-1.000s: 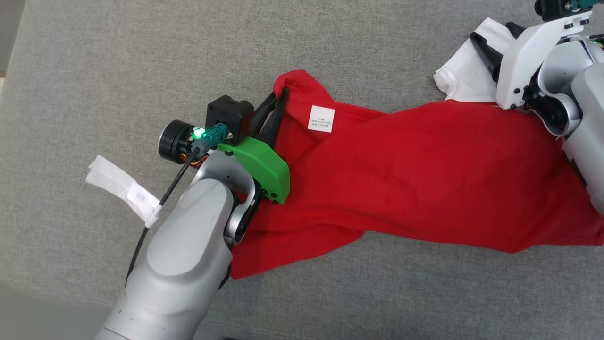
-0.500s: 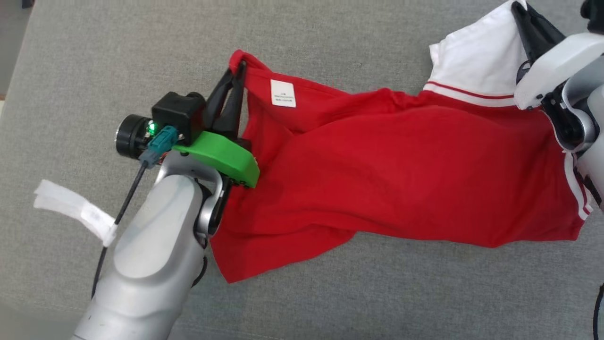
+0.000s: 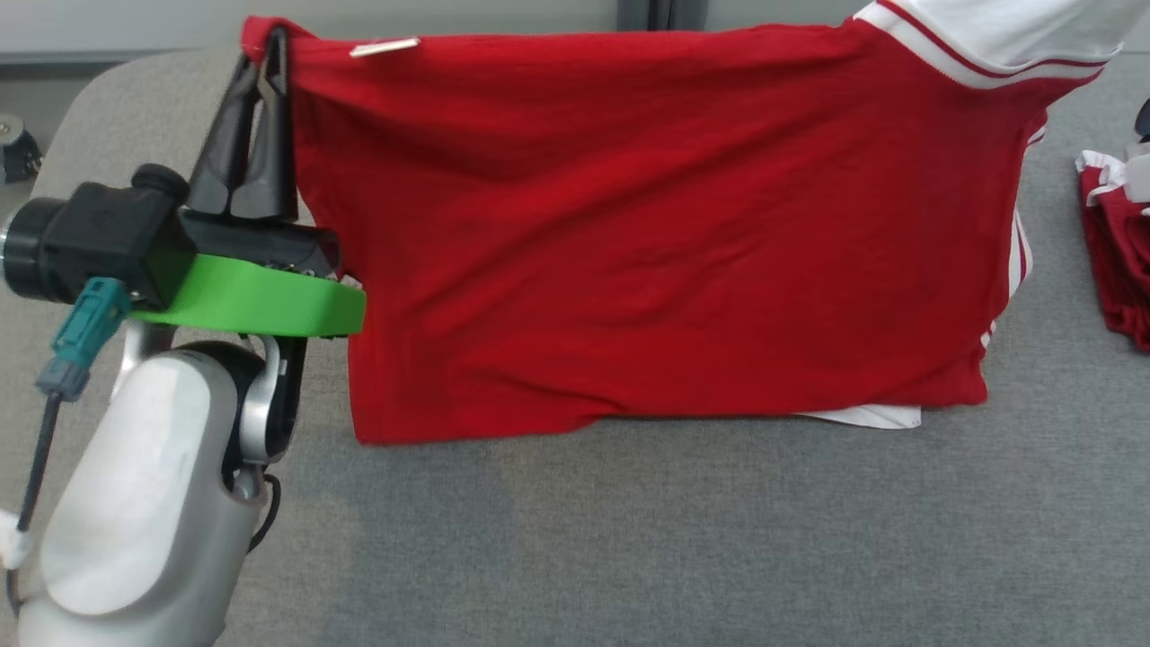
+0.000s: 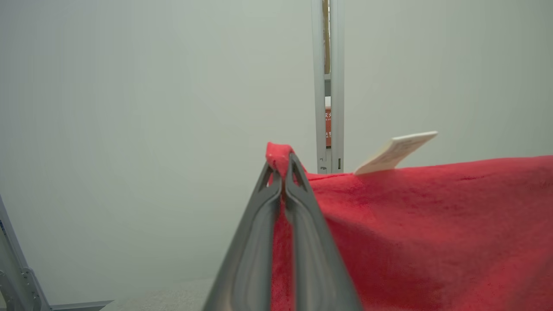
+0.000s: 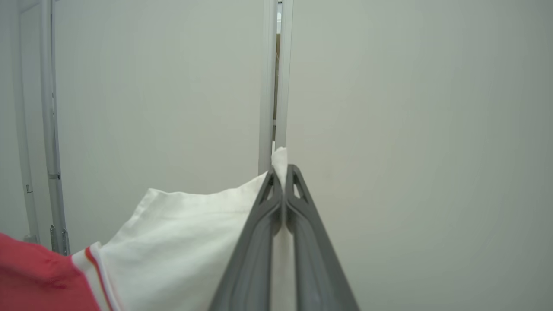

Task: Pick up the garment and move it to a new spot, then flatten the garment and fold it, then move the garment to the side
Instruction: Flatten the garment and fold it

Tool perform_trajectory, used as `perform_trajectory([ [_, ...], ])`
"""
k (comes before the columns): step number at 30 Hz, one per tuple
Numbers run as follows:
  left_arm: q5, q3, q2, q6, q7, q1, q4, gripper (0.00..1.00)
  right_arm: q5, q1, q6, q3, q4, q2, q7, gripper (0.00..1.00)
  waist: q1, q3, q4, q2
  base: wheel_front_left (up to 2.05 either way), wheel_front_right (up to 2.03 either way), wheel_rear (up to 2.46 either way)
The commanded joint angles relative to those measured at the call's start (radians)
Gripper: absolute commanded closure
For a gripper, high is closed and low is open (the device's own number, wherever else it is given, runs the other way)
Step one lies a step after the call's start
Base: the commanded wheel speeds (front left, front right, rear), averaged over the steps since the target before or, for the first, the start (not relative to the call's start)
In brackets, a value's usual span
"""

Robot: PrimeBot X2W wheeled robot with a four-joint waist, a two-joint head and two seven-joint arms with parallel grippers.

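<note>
Both grippers are pinched shut on the garment (image 3: 629, 225): the left gripper (image 3: 267, 54) clamps a red corner at the head view's upper left, and the right gripper (image 5: 283, 172) clamps a white sleeve edge. The soft red knit hangs as a wide sheet over the grey woven surface (image 3: 629, 539). Another red-and-white heap (image 3: 1119, 252) lies at the right edge.

1. A grey fabric worktop (image 3: 629, 539) is stretching across the foreground.
2. A red-and-white cloth pile (image 3: 1119, 270) is lying at its right edge.
3. A pale wall (image 4: 129, 108) is standing behind.
</note>
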Motion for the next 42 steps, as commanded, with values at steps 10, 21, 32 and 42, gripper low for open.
perform_trajectory([
  [10, 0.049, 0.078, 0.115, 0.051, 0.111, -0.065, -0.292, 1.00, -0.100, -0.008, -0.002, -0.215, -0.472, 0.033, 0.286, 1.00, 0.0000, -0.164, -0.097, 0.0000, 0.00, 0.00, 0.00],
  [21, 0.012, 0.064, 0.101, 0.033, 0.183, -0.163, -0.284, 1.00, -0.033, -0.141, -0.002, -0.192, -0.428, 0.041, 0.402, 1.00, 0.0000, -0.116, -0.112, 0.0000, 0.00, 0.00, 0.00],
  [32, -0.062, 0.040, -0.006, -0.063, 0.070, -0.391, 0.113, 1.00, 0.034, -0.420, -0.001, -0.021, -0.047, 0.097, 0.300, 1.00, 0.0000, 0.016, -0.104, 0.0000, 0.00, 0.00, 0.00],
  [42, -0.078, 0.088, -0.086, -0.161, -0.124, -0.711, 0.652, 1.00, 0.055, -0.766, -0.001, 0.105, 0.435, 0.224, 0.068, 1.00, 0.0000, 0.030, -0.110, 0.0000, 0.00, 0.00, 0.00],
])
